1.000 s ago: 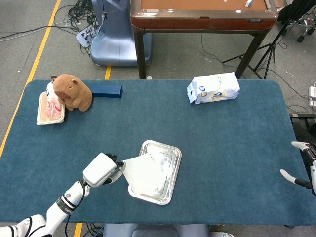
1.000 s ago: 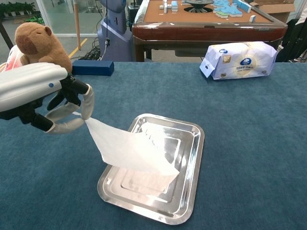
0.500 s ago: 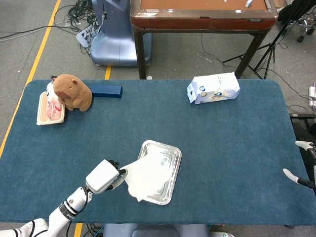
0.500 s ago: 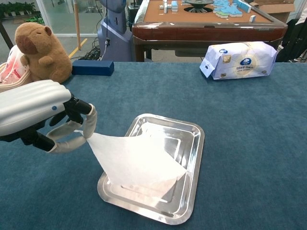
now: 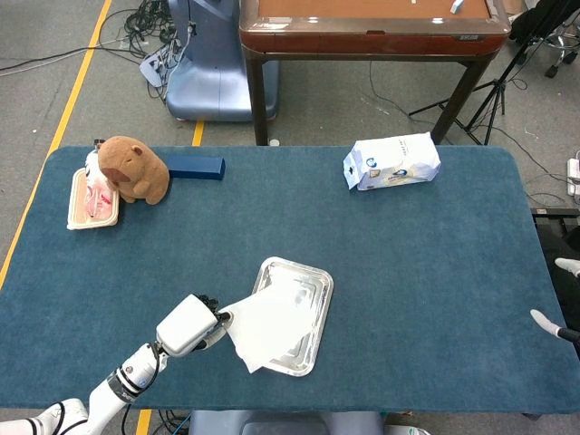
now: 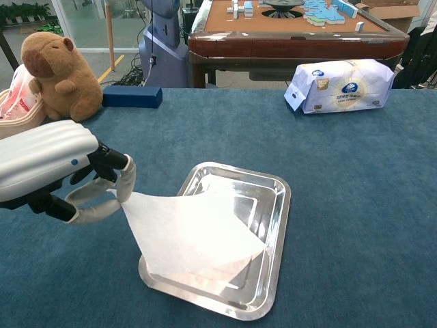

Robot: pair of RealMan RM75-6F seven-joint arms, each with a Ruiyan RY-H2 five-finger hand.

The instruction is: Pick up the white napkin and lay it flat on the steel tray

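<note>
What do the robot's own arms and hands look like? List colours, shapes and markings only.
The left hand has a smooth, rounded white shell on its back with a small blue dot, black parts beneath, and pale grey-white fingers. Its forearm is white with black rings at the wrist. Of the right hand only pale, slim fingertips show at the frame edge. No cables or sleeves are visible.

The left hand [image 5: 188, 323] holds a corner of the napkin [image 5: 269, 327]. The napkin lies partly over the tray [image 5: 311, 319].
</note>
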